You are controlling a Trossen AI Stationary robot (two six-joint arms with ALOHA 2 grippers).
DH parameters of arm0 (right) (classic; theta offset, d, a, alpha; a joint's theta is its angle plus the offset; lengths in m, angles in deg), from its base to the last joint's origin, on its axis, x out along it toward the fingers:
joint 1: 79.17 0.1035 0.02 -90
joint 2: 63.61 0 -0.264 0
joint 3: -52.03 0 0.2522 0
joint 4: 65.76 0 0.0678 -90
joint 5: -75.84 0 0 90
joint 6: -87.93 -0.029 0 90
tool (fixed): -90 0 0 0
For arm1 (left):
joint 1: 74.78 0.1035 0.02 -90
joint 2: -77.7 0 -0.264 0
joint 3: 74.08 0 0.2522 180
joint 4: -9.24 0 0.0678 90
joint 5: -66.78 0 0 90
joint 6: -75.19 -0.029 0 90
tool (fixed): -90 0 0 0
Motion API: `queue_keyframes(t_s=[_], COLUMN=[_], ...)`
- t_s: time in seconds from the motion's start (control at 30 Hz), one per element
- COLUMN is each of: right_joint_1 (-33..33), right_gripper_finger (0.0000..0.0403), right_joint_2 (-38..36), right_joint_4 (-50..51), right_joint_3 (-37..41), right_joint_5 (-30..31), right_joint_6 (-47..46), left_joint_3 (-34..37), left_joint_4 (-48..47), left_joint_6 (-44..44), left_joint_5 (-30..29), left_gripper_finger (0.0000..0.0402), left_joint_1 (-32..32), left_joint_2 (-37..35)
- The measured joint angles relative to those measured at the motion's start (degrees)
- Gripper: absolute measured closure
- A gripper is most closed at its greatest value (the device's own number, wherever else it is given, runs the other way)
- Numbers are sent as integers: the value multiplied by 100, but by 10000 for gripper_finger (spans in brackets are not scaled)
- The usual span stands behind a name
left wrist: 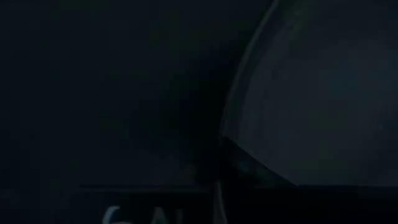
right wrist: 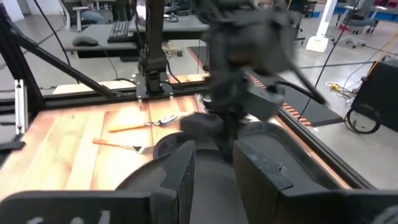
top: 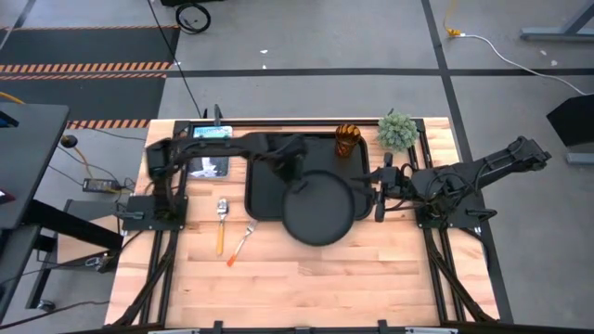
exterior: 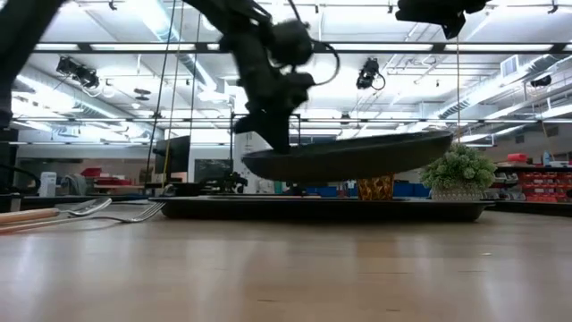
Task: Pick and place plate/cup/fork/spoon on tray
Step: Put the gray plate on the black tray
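Note:
The round black plate (top: 318,209) hangs over the near half of the black tray (top: 264,153). In the low view the plate (exterior: 357,155) is clear of the tray (exterior: 322,207). My left gripper (top: 295,176) reaches in from the table's left and is shut on the plate. My right gripper (top: 380,190) is open and empty at the tray's right edge, its fingers (right wrist: 186,171) pointing at the plate. The amber cup (top: 346,141) stands on the tray's far right corner. The orange-handled spoon (top: 221,227) and the slim fork (top: 243,241) lie on the table left of the tray. My left gripper holds the plate by its far left rim (top: 299,184), pinched between the fingers, which come down from above (exterior: 273,134). The plate is lifted clear of the tray and slightly tilted, its right rim (exterior: 442,139) a little higher.
A small green potted plant (top: 397,132) stands right of the cup at the far edge. A flat device (top: 209,148) lies under my left arm at the far left. Bare wood table (top: 306,288) runs along the near edge.

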Motion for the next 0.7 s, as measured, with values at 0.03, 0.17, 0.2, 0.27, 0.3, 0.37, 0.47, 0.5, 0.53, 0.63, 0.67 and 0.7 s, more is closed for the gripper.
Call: queue_keyframes(t_s=[0.03, 0.17, 0.2, 0.27, 0.3, 0.37, 0.47, 0.5, 0.53, 0.63, 0.67, 0.7], right_joint_1=[-2, 0, -1, 0, -1, 0, 0, 0, 0, 2, 3, 2], right_gripper_finger=[287, 287, 287, 287, 287, 287, 287, 287, 287, 287, 287, 287], right_joint_2=[-18, -25, -25, -25, -23, -23, -23, -23, -23, -23, -23, -23], right_joint_4=[15, -67, -92, -98, -98, -123, -130, -131, -131, -144, -151, -151], right_joint_3=[0, 0, 0, 0, 0, 0, 0, 0, 0, 0, 0, 0], right_joint_5=[0, 0, 1, 0, 0, 2, 0, 0, 0, 0, 0, 0], right_joint_6=[43, 84, 82, 82, 82, 82, 82, 80, 80, 63, 50, 43], left_joint_3=[-256, -1228, -1422, -1776, -1920, -2133, -2262, -2261, -2257, -2236, -2229, -2227], left_joint_4=[-155, -796, -865, -973, -980, -1077, -1129, -1157, -1179, -1220, -1123, -1079], left_joint_6=[-93, -277, -296, -293, -293, -250, -192, -183, -157, -149, -202, -219], left_joint_5=[4, 73, 136, 237, 257, 270, 279, 295, 291, 325, 343, 389], left_gripper_finger=[390, 390, 389, 389, 389, 388, 388, 387, 387, 387, 386, 384], left_joint_1=[73, 377, 463, 628, 719, 882, 1104, 1169, 1216, 1296, 1288, 1267], left_joint_2=[199, 929, 1064, 1296, 1378, 1539, 1729, 1762, 1811, 1905, 1929, 1944])
